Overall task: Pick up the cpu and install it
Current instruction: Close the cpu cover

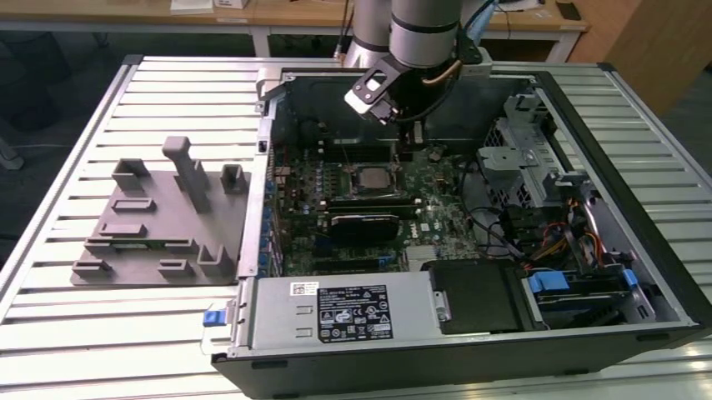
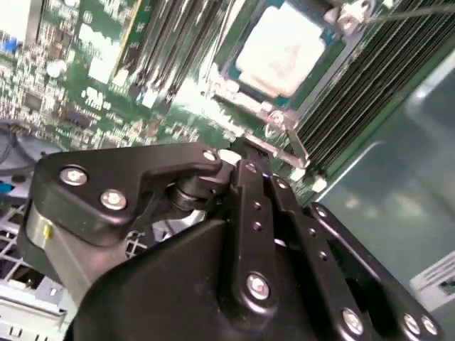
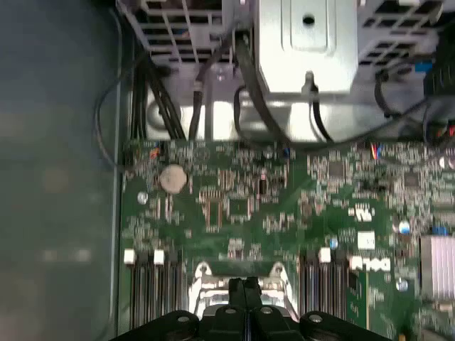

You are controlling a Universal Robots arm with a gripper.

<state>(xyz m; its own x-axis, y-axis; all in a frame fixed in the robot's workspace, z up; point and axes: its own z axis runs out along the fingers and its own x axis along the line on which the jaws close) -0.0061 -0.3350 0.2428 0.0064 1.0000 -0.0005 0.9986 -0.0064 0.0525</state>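
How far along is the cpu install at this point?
Done, apparently: the cpu already lies in the motherboard socket, silver top up. In hand: nothing; the end effector is shut and empty, just above the board beside the socket. Left: I cannot tell whether the socket is latched.

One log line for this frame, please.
gripper: shut, holding nothing, over motherboard | cpu: lying in socket, not gripped
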